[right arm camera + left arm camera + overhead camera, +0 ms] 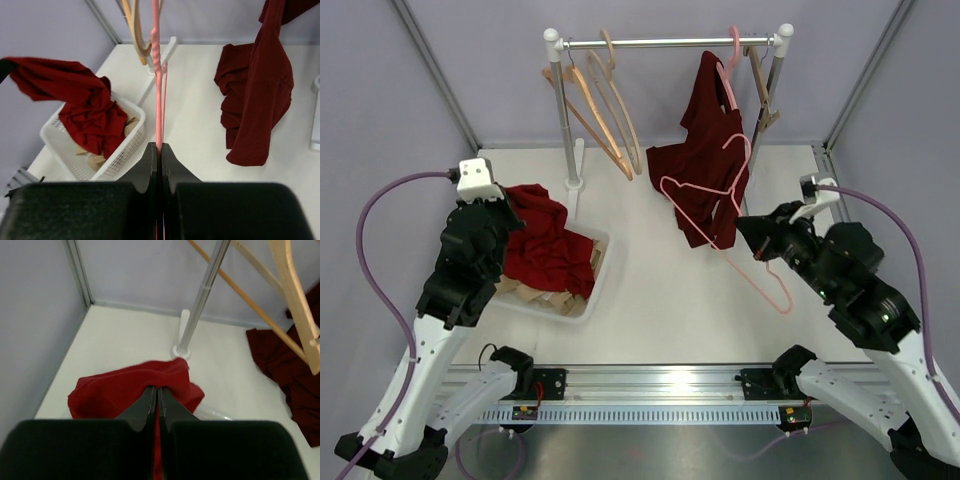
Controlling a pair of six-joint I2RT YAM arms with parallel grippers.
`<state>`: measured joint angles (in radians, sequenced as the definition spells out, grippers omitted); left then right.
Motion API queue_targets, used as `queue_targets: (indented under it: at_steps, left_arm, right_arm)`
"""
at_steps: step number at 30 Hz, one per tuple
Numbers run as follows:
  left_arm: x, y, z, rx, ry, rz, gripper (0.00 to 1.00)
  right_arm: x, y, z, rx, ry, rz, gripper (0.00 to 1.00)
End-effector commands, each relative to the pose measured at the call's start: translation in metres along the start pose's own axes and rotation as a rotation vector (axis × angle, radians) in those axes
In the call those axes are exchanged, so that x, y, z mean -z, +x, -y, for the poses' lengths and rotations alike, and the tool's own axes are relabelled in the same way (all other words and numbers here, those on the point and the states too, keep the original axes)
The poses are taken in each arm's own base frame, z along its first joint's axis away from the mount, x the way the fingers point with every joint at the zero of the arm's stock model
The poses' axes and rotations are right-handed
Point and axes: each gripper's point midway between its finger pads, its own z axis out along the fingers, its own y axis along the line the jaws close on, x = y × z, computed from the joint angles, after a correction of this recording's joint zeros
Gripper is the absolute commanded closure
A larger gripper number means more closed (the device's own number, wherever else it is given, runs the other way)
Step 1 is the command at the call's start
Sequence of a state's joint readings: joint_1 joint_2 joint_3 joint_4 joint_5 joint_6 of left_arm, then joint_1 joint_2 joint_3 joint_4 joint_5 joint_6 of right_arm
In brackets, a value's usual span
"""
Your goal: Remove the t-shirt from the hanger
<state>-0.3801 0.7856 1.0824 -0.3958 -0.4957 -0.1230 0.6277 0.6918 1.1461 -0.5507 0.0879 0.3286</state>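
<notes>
Left gripper (156, 388) and right gripper (159, 146) are both pinching — by the clothes rack (650, 43), where a dark red t-shirt (700, 160) hangs, the left holds a red t-shirt (115, 390) over the white basket (125, 150), the right a bare pink hanger (158, 90).

The rack (670, 43) stood at the rear of the table (660, 300), spare hangers (620, 115) on its rail at left, the t-shirt (705, 150) at right behind a hanger (158, 100). The basket (594, 284), front-left, held a garment (545, 250).
</notes>
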Motion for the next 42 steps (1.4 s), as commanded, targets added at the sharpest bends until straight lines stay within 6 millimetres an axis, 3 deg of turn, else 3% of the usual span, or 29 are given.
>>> queue_targets:
  at_steps: [1, 2, 5, 6, 8, 9, 10, 12, 13, 15, 16, 17, 18, 19, 21, 22, 23, 24, 25, 26, 27, 28, 30, 31, 33, 35, 36, 38, 42]
  left_arm:
    - [0.01, 0.068, 0.001, 0.091, -0.004, -0.203, 0.98]
    - [0.013, 0.09, 0.002, 0.103, -0.002, -0.249, 0.97]
    - [0.026, 0.115, 0.005, 0.217, 0.016, -0.293, 0.97]
    - [0.028, 0.134, 0.005, 0.262, -0.001, -0.329, 0.96]
    - [0.034, 0.154, -0.002, 0.355, -0.052, -0.345, 0.91]
    - [0.036, 0.16, -0.005, 0.388, -0.069, -0.338, 0.89]
    - [0.038, 0.165, -0.008, 0.419, -0.089, -0.329, 0.87]
    - [0.041, 0.172, -0.017, 0.49, -0.131, -0.291, 0.82]
    - [0.042, 0.189, -0.021, 0.491, -0.154, -0.31, 0.69]
    - [0.045, 0.197, -0.021, 0.528, -0.152, -0.312, 0.54]
    - [0.046, 0.207, -0.023, 0.529, -0.16, -0.324, 0.3]
    - [0.047, 0.209, -0.024, 0.531, -0.162, -0.321, 0.17]
    - [0.048, 0.205, -0.024, 0.53, -0.15, -0.306, 0.07]
    - [0.049, 0.196, -0.022, 0.532, -0.128, -0.29, 0.01]
    - [0.052, 0.177, -0.013, 0.496, -0.047, -0.275, 0.01]
    - [0.055, 0.166, -0.008, 0.484, -0.01, -0.265, 0.01]
    - [0.062, 0.144, 0.003, 0.456, 0.085, -0.246, 0.01]
    - [0.068, 0.131, 0.008, 0.449, 0.138, -0.225, 0.01]
    - [0.074, 0.119, 0.014, 0.444, 0.191, -0.209, 0.01]
    - [0.086, 0.099, 0.024, 0.425, 0.286, -0.184, 0.01]
    - [0.093, 0.089, 0.028, 0.412, 0.335, -0.165, 0.01]
    - [0.106, 0.078, 0.037, 0.406, 0.423, -0.146, 0.01]
    - [0.121, 0.06, 0.041, 0.369, 0.502, -0.095, 0.01]
    - [0.134, 0.052, 0.047, 0.359, 0.575, -0.07, 0.01]
    - [0.147, 0.039, 0.047, 0.316, 0.626, -0.016, 0.01]
    - [0.162, 0.028, 0.045, 0.28, 0.671, 0.049, 0.01]
    - [0.168, 0.02, 0.042, 0.271, 0.678, 0.081, 0.01]
    - [0.173, 0.013, 0.036, 0.257, 0.668, 0.121, 0.01]
    - [0.165, 0.021, 0.04, 0.254, 0.662, 0.093, 0.01]
  right_arm:
    - [-0.022, -0.033, 0.007, 0.056, 0.082, 0.086, 1.0]
    - [-0.026, -0.04, 0.007, 0.067, 0.09, 0.102, 1.0]
    - [-0.048, -0.05, 0.001, 0.09, 0.081, 0.112, 1.0]
    - [-0.053, -0.053, 0.0, 0.097, 0.084, 0.112, 1.0]
    - [-0.082, -0.061, -0.003, 0.127, 0.099, 0.109, 1.0]
    - [-0.082, -0.061, -0.002, 0.134, 0.104, 0.11, 1.0]
    - [-0.099, -0.058, 0.001, 0.146, 0.12, 0.097, 1.0]
    - [-0.111, -0.071, 0.001, 0.16, 0.145, 0.129, 1.0]
    - [-0.125, -0.07, 0.001, 0.169, 0.151, 0.124, 1.0]
    - [-0.135, -0.084, -0.001, 0.178, 0.159, 0.164, 1.0]
    - [-0.146, -0.091, -0.006, 0.183, 0.151, 0.182, 1.0]
    - [-0.154, -0.093, -0.007, 0.195, 0.149, 0.181, 1.0]
    - [-0.172, -0.085, -0.004, 0.207, 0.16, 0.15, 1.0]
    - [-0.175, -0.1, -0.011, 0.213, 0.149, 0.174, 1.0]
    - [-0.191, -0.102, -0.01, 0.234, 0.156, 0.164, 1.0]
    - [-0.209, -0.092, -0.005, 0.24, 0.17, 0.136, 1.0]
    - [-0.213, -0.103, -0.007, 0.235, 0.169, 0.159, 1.0]
    - [-0.228, -0.097, -0.003, 0.233, 0.178, 0.143, 1.0]
    - [-0.231, -0.108, -0.009, 0.228, 0.158, 0.164, 1.0]
    - [-0.237, -0.111, -0.005, 0.222, 0.16, 0.164, 1.0]
    - [-0.254, -0.098, 0.0, 0.224, 0.163, 0.125, 1.0]
    - [-0.255, -0.115, -0.007, 0.218, 0.148, 0.157, 1.0]
    - [-0.274, -0.105, 0.0, 0.227, 0.157, 0.123, 1.0]
    - [-0.275, -0.117, -0.005, 0.228, 0.148, 0.146, 1.0]
    - [-0.293, -0.104, 0.002, 0.237, 0.16, 0.11, 1.0]
    - [-0.301, -0.111, 0.002, 0.233, 0.16, 0.12, 1.0]
    - [-0.311, -0.1, 0.008, 0.235, 0.168, 0.09, 1.0]
    - [-0.317, -0.1, 0.007, 0.221, 0.153, 0.091, 1.0]
    - [-0.332, -0.076, 0.01, 0.196, 0.132, 0.041, 1.0]
